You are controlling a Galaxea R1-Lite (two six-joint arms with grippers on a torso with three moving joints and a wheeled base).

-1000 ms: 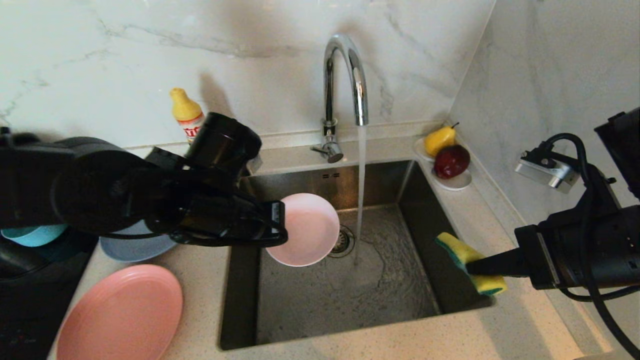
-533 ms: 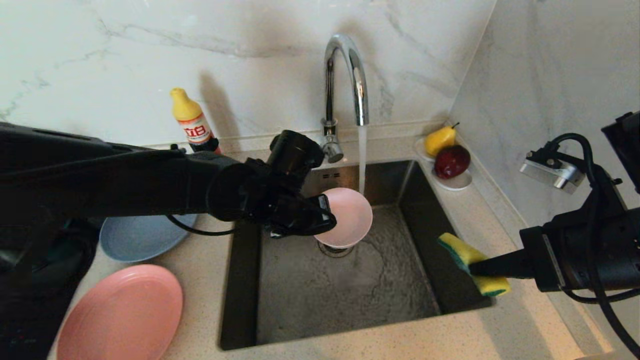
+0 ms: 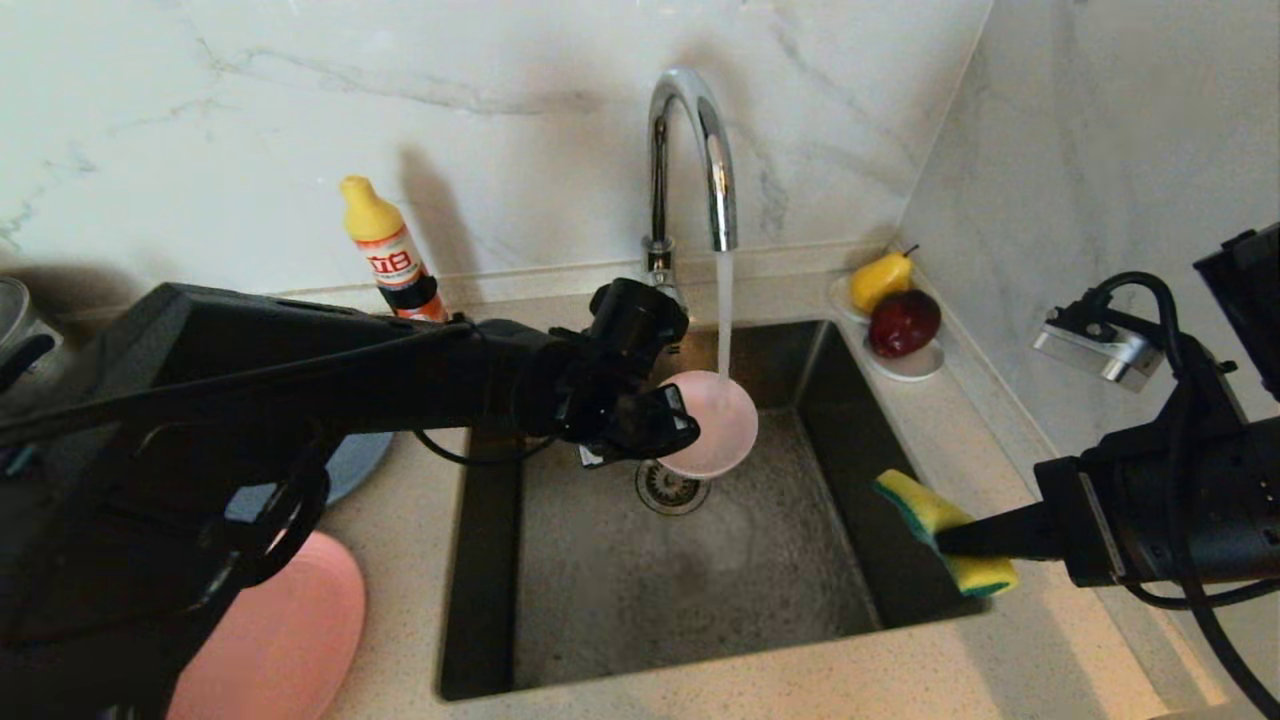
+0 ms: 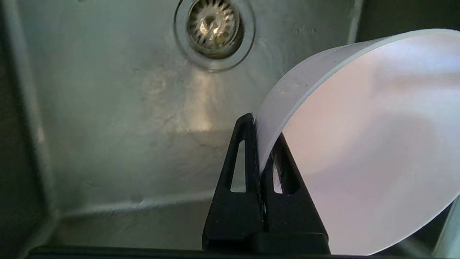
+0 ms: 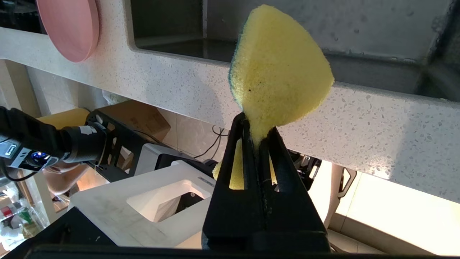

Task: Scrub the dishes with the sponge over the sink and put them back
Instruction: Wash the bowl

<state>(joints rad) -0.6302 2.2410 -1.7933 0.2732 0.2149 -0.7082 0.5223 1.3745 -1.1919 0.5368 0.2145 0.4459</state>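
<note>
Left end effector (image 3: 672,425) has carried pale pink bowl (image 3: 712,425) under running water (image 3: 724,315).

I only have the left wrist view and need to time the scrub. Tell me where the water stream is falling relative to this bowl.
Observer: The stream from the faucet lands inside the pale pink bowl, which the left gripper pinches by its rim over the sink.
Operator: Report where the sponge is.
Observer: The right gripper is clamped on the sponge, above the sink's right edge, apart from the bowl.
Operator: Say which way its faces point.
Observer: In the head view the sponge's green scouring side faces the bowl and its yellow side faces away.
</note>
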